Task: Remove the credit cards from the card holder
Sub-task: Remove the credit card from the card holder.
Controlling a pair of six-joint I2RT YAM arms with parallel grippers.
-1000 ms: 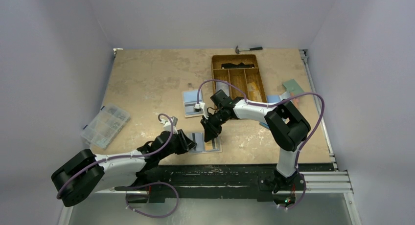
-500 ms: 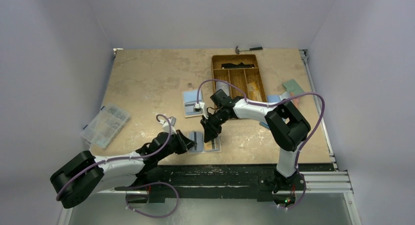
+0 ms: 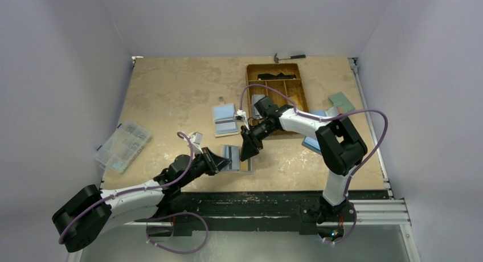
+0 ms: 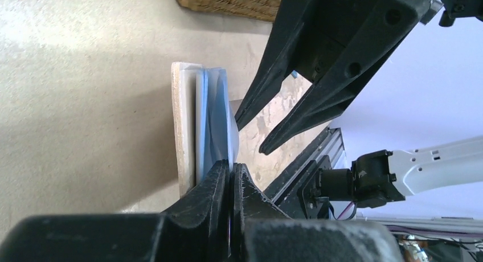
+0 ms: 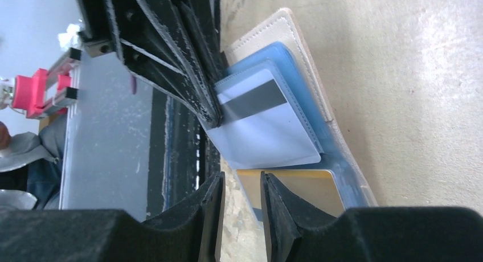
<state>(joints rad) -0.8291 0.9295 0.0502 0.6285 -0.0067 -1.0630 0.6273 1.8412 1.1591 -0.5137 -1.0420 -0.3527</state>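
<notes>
- The card holder (image 3: 233, 158) is held open above the tabletop (image 3: 171, 97), near the front edge and about midway between the two arms, with its tan cover down and its blue inner leaves lifted
- A pale striped card (image 5: 265, 131) sits in one of the blue leaves, and a gold card (image 5: 293, 191) shows in the pocket nearer the right wrist camera
- The left gripper (image 5: 212, 118) has its jaws pressed together on the edge of that raised leaf, holding it up off the cover; I cannot tell whether the striped card itself is pinched as well
- The right gripper (image 5: 242, 179) hangs just over the holder's right half with its jaws a little apart and nothing between them, lined up with the gold card
- Step in hand, as I judge it: one arm steadies and spreads the holder while the other gets ready to draw a card out
- The next move calls for the right gripper to come down onto a free card edge, close on it and slide it along its pocket while the left grip keeps the holder from following
- Just beyond the holder lies another open card holder with blue leaves; a brown tray (image 3: 278, 91) stands further back
</notes>
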